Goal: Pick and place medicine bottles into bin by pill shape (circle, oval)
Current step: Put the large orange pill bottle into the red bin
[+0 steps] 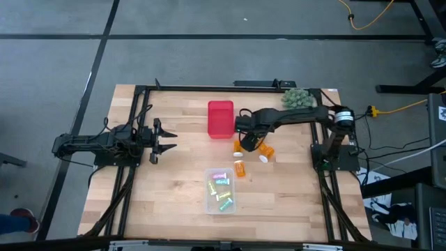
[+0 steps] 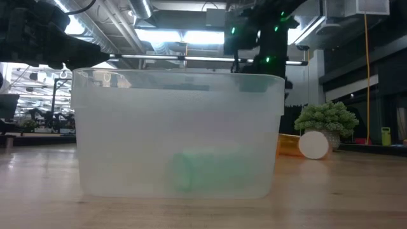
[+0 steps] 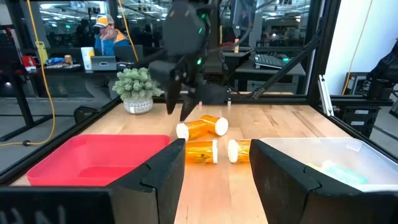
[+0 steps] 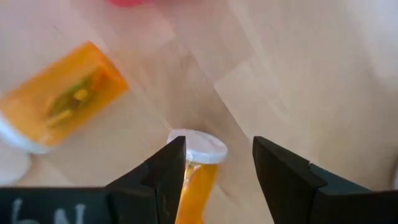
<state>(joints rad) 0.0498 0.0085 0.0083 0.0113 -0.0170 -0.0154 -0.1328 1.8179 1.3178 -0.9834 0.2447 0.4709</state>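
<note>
Several orange medicine bottles with white caps lie on the table near its middle (image 1: 265,150), (image 1: 240,169). My right gripper (image 4: 217,168) is open, pointing down over them (image 1: 240,144). One orange bottle (image 4: 196,171) shows between its fingers, its white cap close to one finger. A second orange bottle (image 4: 62,106) lies beside it. Small pastel bottles (image 1: 220,187) lie in the clear bin (image 1: 208,202). My left gripper (image 1: 165,138) is open and empty at the table's left. My right gripper stands over an orange bottle, one finger on either side of it. The bottle's white cap (image 4: 200,148) lies right beside one finger (image 4: 169,171). Whether that finger touches it, I cannot tell.
A red bin (image 1: 220,118) stands behind the bottles, toward the far edge. A green spiky ball plant (image 1: 295,97) stands at the far right. The clear bin (image 2: 178,127) fills the low view, with a green bottle (image 2: 203,170) inside. A person shows beyond the table (image 3: 107,37).
</note>
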